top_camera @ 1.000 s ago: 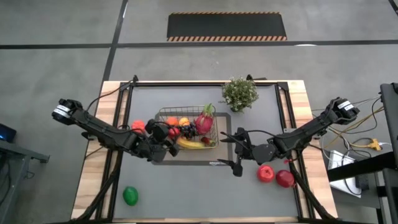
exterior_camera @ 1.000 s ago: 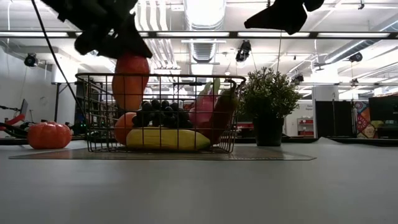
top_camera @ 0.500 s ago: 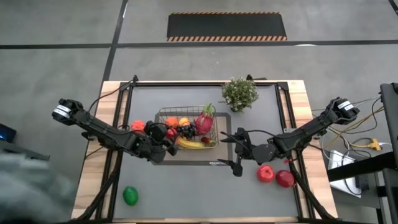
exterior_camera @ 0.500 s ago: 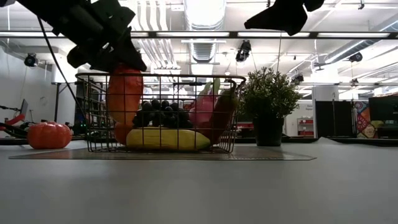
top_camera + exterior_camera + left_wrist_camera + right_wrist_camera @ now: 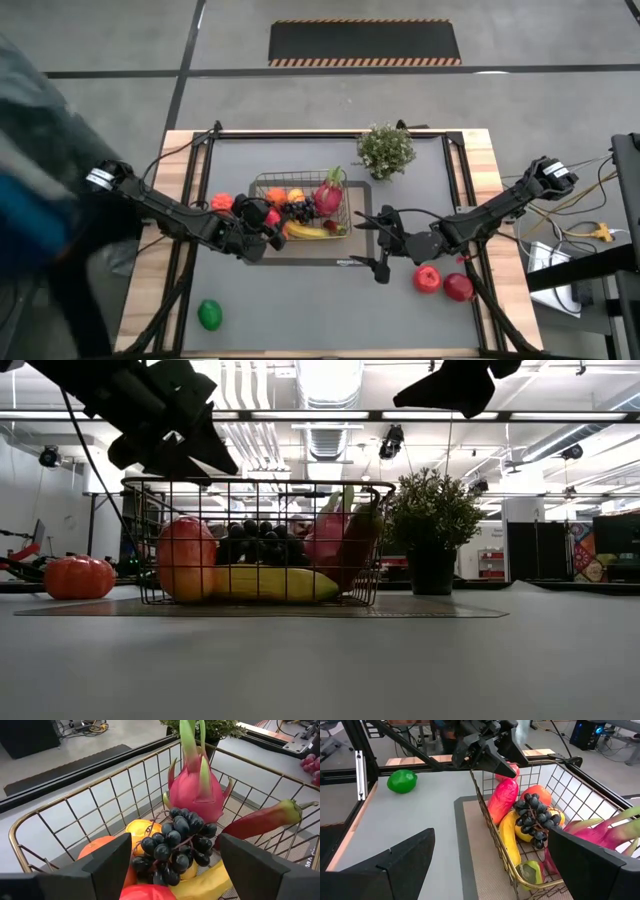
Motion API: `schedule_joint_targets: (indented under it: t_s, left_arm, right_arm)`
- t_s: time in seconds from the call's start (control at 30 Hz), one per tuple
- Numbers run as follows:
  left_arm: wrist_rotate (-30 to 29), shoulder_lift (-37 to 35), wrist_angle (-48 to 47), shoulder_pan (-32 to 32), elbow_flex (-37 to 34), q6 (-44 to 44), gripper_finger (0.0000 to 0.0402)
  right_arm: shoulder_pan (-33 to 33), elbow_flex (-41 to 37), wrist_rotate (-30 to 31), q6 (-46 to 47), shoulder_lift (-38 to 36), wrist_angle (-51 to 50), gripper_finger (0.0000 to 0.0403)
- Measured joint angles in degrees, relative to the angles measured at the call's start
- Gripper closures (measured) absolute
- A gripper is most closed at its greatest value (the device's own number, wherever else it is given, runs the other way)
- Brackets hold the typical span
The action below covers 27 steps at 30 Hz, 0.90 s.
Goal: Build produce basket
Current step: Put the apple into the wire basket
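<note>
Two grippers hang above the surface [image 5: 330, 300]: the left gripper [image 5: 268, 226] sits over the left end of the basket [image 5: 345, 205] near frame centre, jaws spread and empty, while the right gripper [image 5: 384, 243] waits just right of the basket, jaws spread wide. Inside the basket lie the mango [image 5: 186, 558], banana [image 5: 268, 583], grapes [image 5: 172, 845], dragon fruit [image 5: 196, 795] and pepper [image 5: 265, 819]. Outside it, the lime [image 5: 209, 314] rests at lower left and two apples [image 5: 443, 283] at lower right.

Little readable text anywhere. Mat [image 5: 300, 262] under the basket [image 5: 262, 182] has small white lettering on its near edge, reading 'amazon'. No labels/nos. on fruit or arms.
</note>
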Motion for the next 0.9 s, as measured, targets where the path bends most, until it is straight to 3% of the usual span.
schedule_joint_targets:
  t_s: [0.2,0.37,0.47,0.67,0.9]
  left_arm:
    - [2.78,0.0,0.8,-0.02,3.21,7.83,0.0118]
    - [4.1,0.0,5.36,-0.02,6.41,17.87,0.0118]
    - [5.5,0.0,10.28,-0.02,7.54,25.2,0.0118]
    - [7.42,-0.01,18.8,-0.02,7.99,35.68,0.0118]
    - [7.48,-0.02,20.07,-0.07,7.99,37.57,0.0118]
  right_arm:
    - [0.0,0.0,-0.96,4.45,-0.04,-0.22,0.0033]
    - [-0.02,2.14,-9.75,13.6,-0.06,-5.97,0.0033]
    - [0.22,5.89,-13.82,21.09,0.2,-15.53,0.0033]
    - [2.02,15.34,-15.51,39.57,3.53,-41.89,0.0033]
    - [5.43,25.07,-18.66,59.7,9.83,-67.45,0.0033]
